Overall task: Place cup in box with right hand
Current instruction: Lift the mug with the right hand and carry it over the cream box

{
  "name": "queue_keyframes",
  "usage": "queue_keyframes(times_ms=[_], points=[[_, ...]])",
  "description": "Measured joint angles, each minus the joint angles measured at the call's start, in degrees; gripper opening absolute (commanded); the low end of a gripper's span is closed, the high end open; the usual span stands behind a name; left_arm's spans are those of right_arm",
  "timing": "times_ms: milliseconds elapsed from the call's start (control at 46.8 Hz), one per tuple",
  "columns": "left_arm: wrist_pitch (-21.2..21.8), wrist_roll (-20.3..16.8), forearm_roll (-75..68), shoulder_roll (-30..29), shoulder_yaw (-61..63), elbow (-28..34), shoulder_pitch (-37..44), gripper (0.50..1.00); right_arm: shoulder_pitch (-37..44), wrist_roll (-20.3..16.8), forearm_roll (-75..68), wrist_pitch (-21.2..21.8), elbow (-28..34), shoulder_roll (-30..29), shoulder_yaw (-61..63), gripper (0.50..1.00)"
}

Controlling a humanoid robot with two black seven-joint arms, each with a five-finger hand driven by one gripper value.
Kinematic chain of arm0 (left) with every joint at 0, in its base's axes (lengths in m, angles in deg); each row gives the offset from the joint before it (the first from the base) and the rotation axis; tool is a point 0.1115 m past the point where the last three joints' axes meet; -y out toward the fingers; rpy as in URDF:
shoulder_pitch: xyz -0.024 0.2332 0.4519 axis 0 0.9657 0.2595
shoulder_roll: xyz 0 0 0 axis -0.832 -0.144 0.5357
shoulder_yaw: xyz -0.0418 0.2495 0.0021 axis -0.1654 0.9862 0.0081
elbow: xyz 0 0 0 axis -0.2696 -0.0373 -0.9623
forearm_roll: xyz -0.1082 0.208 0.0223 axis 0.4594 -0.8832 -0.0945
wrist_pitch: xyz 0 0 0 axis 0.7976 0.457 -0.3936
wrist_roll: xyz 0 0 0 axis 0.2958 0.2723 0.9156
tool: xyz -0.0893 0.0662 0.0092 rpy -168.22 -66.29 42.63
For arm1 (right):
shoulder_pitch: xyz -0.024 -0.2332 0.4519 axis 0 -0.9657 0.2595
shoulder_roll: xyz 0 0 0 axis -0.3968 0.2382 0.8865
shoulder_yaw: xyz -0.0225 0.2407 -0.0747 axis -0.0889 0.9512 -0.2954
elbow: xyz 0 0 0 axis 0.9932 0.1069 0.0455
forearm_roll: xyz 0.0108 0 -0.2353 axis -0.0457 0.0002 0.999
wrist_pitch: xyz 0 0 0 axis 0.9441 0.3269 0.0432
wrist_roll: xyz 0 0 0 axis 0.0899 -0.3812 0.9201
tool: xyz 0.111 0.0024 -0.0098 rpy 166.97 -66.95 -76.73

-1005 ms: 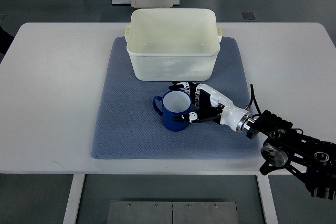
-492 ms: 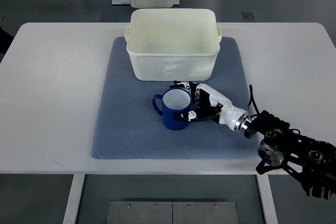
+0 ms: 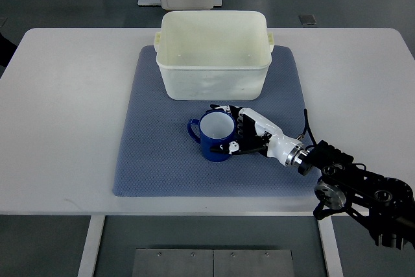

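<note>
Sliding a touch leftward since a second ago, the right hand (image 3: 241, 133) now has its fingers wrapped around the blue cup (image 3: 214, 135), thumb on the near wall. That cup stands upright on the blue mat (image 3: 149, 147), just before the white box (image 3: 214, 53).

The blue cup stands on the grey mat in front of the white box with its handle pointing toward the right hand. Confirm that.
Not quite. The top view shows the blue cup upright on the grey mat in front of the white box, but its handle points to the picture's left, away from the right hand, which wraps its right side.
</note>
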Motion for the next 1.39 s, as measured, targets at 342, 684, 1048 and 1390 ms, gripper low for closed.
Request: queue_keyframes(times_ms=[342,684,1048,1390], points=[[0.0,0.0,0.0,0.0,0.0,0.0,0.0,1.000,0.5,4.9,0.0,-0.8,-1.4,-0.6,-1.0,0.500],[0.0,0.0,0.0,0.0,0.0,0.0,0.0,1.000,1.2,6.7,-0.2,-0.4,0.3,1.3,-0.3,0.500],[0.0,0.0,0.0,0.0,0.0,0.0,0.0,1.000,7.7,6.4,-2.4,1.7,8.5,13.7,1.4,0.500],[0.0,0.0,0.0,0.0,0.0,0.0,0.0,1.000,16.5,3.3,-9.0,2.3,10.2,18.5,1.4,0.500]])
